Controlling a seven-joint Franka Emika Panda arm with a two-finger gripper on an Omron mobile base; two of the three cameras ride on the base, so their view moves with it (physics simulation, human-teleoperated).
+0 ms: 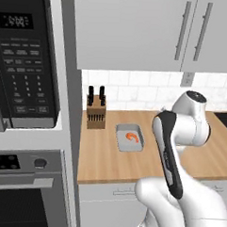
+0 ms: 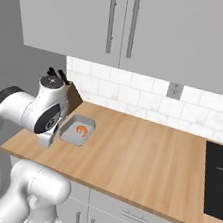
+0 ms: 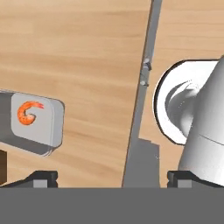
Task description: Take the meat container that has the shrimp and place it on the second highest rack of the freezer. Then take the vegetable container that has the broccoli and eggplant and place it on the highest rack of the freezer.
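One shrimp (image 1: 131, 137) lies in its unlabelled grey tray (image 1: 129, 145); end effector (image 3: 112, 177) spread wide, empty.

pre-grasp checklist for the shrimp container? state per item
1. Shrimp lies in the grey container: ok.
2. Container flat on the wooden counter, beside the knife block, apart from it: ok.
3. Container uncovered, top approach free: ok.
4. Gripper at the container: not ok, in the hand view the tray sits off to one side.
5. Gripper open: ok, tips show far apart.
6. Freezer door open: cannot tell.
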